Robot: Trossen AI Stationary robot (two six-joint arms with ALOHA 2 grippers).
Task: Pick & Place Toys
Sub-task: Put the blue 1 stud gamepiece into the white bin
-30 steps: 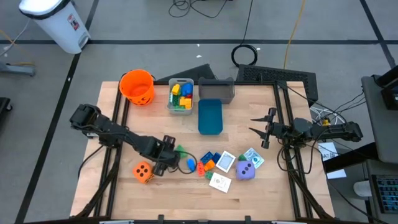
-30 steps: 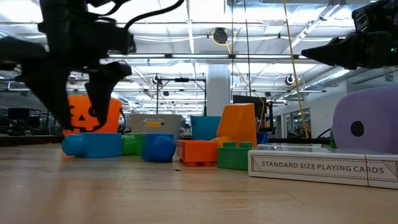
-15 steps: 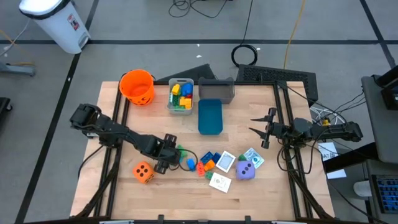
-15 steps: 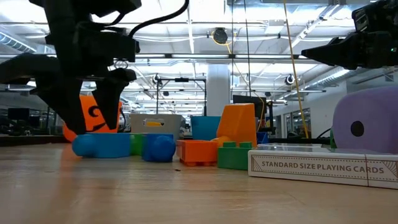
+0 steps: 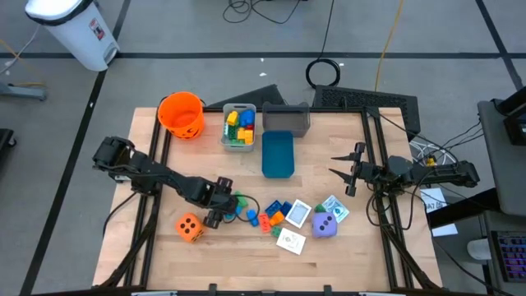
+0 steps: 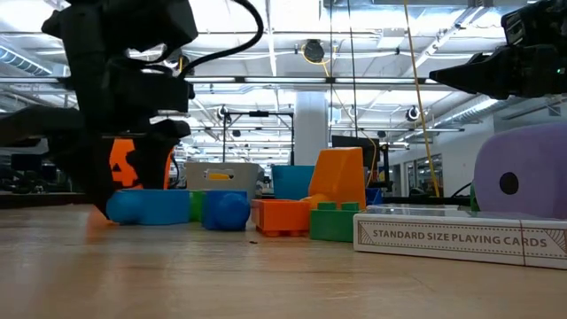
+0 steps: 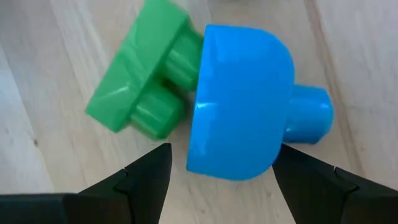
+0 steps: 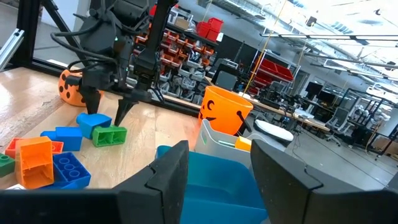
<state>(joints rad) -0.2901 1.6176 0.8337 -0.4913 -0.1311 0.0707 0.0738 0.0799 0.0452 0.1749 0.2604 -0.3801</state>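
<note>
My left gripper [image 5: 230, 210] is open and low over the table. Its two fingers stand on either side of a blue block with a rounded end [image 7: 239, 102], which lies flat on the wood. A green block [image 7: 140, 81] lies against the blue block's side. My right gripper [image 5: 345, 173] is open and empty, held above the table's right part. An orange dotted die [image 5: 189, 227], a purple die [image 5: 325, 226], picture cards [image 5: 291, 240] and more blocks [image 5: 271, 215] lie near the front. My left gripper's fingers [image 7: 146, 177] slant down from the table's left and flank the blue block's two sides [image 7: 199, 155]. The block lies flat on the table. I cannot tell whether either finger touches it.
An orange pumpkin bucket [image 5: 181, 115], a grey bin with blocks [image 5: 238, 127], a second grey bin [image 5: 288, 119] and a blue bin [image 5: 277, 154] stand at the back. A playing-card box [image 6: 461, 237] lies near the front.
My left gripper has gone down and a little toward the table's right, over the blue block, staying open. The blue block has slid a little to the right, toward the green block.
</note>
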